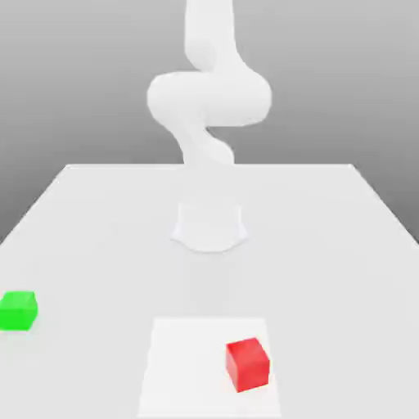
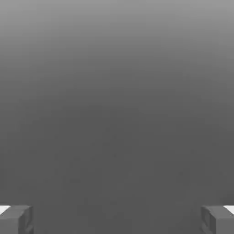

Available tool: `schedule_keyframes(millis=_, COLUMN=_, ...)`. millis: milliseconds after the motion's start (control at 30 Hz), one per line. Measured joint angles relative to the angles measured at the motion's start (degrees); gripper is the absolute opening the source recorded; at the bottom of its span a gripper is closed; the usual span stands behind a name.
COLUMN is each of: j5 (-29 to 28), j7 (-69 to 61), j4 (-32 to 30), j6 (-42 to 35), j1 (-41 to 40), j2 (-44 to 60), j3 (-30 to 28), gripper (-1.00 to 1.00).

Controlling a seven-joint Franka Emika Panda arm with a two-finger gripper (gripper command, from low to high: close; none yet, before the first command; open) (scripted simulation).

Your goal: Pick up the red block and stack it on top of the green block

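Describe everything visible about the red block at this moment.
The red block is a small bright red cube with plain, smooth, matte-looking faces. It sits flat and upright on a paler square patch of the white table, toward the exterior view's right of that patch, turned slightly so a top and two side faces show. Nothing but the surface beneath touches it.
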Motion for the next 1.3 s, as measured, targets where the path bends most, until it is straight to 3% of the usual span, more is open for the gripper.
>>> schedule_keyframes(millis=700, j5=0.0, j7=-9.7, j4=-15.4, j6=21.0, j1=5.5, j2=44.0, j3=1.1, gripper=0.00)
schedule_keyframes(millis=900, j5=-0.9, j7=-9.8, j4=-15.1, j6=30.4, j1=5.8, j2=56.4, j3=0.8, gripper=0.00)
schedule_keyframes(millis=933, j5=-1.0, j7=-9.7, j4=-14.9, j6=31.8, j1=5.9, j2=58.1, j3=0.7, gripper=-1.00)
schedule_keyframes(millis=1167, j5=-1.1, j7=-9.6, j4=-14.9, j6=32.0, j1=5.8, j2=58.4, j3=0.8, gripper=-1.00)
schedule_keyframes(millis=1300, j5=-0.7, j7=-9.9, j4=-15.9, j6=26.1, j1=5.6, j2=51.5, j3=1.0, gripper=-1.00)
